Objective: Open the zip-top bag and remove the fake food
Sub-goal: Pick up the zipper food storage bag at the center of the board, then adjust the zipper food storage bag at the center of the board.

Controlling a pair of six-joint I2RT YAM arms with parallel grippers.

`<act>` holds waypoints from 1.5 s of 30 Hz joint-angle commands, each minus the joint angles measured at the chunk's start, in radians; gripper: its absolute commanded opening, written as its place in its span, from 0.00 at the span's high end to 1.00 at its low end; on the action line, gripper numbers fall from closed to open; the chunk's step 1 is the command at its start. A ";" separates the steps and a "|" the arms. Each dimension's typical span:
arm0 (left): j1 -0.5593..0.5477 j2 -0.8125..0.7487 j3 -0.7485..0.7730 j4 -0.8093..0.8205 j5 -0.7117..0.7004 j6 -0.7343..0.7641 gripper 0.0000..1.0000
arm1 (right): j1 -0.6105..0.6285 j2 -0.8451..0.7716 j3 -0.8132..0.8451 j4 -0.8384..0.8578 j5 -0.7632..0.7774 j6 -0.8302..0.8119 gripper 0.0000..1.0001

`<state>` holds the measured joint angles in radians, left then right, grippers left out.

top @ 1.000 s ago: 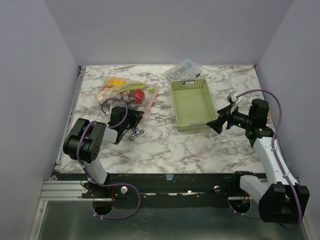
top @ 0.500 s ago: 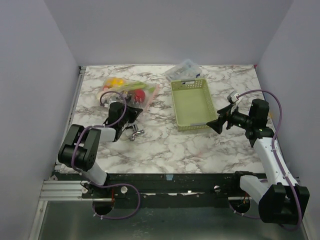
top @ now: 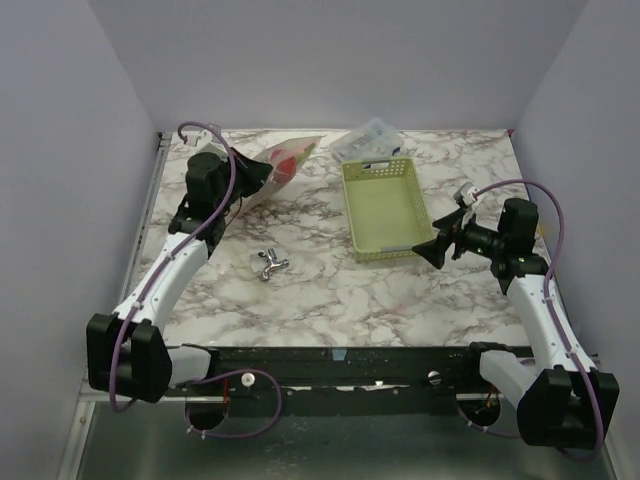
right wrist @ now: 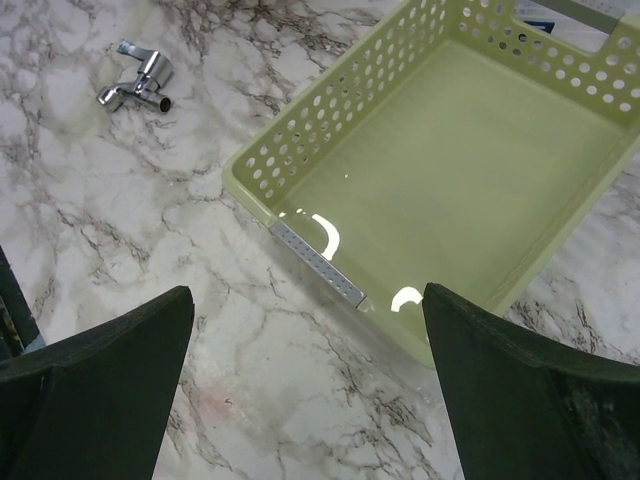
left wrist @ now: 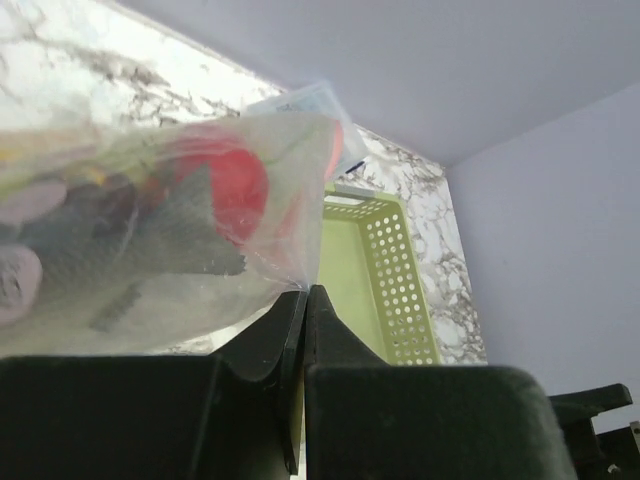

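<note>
The zip-top bag [top: 288,160] hangs lifted off the marble at the back left, clear and crinkly, tilted up toward the right. My left gripper [top: 252,172] is shut on a thin edge of the bag; in the left wrist view the gripper [left wrist: 305,291] has its jaws pressed together on the plastic [left wrist: 150,260]. Fake food shows through the bag: a red round fruit [left wrist: 235,185] and darker pieces [left wrist: 190,230]. My right gripper [top: 430,250] stands open with nothing between its fingers, well above the marble at the basket's near right corner; the right wrist view shows the gripper [right wrist: 308,292] the same way.
A pale green slotted basket [top: 349,205] sits right of centre, with nothing in it [right wrist: 330,110]. A clear rigid box [top: 370,140] lies behind it by the back wall. A small chrome tap fitting [top: 270,264] lies on the marble, also in the right wrist view [right wrist: 140,80].
My left gripper closed on the bag and carried it up and back to the left, off the marble. The right arm has not moved.
</note>
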<state>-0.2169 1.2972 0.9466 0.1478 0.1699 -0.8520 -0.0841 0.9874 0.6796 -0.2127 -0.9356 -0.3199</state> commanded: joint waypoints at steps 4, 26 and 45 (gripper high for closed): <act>0.008 -0.150 0.128 -0.236 -0.002 0.166 1.00 | 0.003 0.003 -0.002 -0.063 -0.135 -0.090 0.00; -0.036 -0.571 0.059 -0.398 0.288 -0.138 1.00 | 0.173 0.284 0.643 -0.921 -0.377 -0.978 0.00; -0.197 -0.651 -0.040 -0.348 0.358 -0.518 1.00 | 0.627 0.508 1.019 -0.623 -0.152 -0.611 0.09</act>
<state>-0.3706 0.6456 0.9150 -0.2794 0.5034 -1.2934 0.4896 1.4761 1.6955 -0.8696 -1.1671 -0.9726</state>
